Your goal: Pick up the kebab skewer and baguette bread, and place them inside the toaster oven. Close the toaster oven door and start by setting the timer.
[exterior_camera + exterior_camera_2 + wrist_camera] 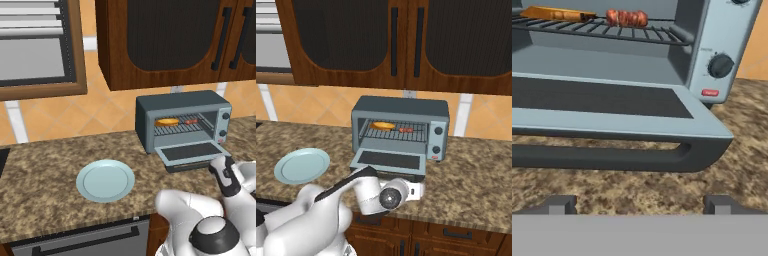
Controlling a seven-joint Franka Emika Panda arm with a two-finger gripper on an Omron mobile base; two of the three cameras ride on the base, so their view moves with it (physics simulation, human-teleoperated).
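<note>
Baguette bread (557, 13) on the left and kebab skewer (627, 18) beside it already sit on the toaster oven (727, 35) rack above the gripper (639, 204), whose 2 jaws stand wide apart and empty just below the dropped toaster oven door (612, 107), so I'd say closing is up next, meaning getting under that bar handle (602, 157) and lifting.

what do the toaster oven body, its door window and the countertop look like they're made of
Boxy blue-grey toaster oven: looks like painted or brushed metal, smooth with a dull sheen. Dark window in the dropped-down door: probably glass, flat and near-black. Speckled brown countertop: granite-like stone, mottled grain.
</note>
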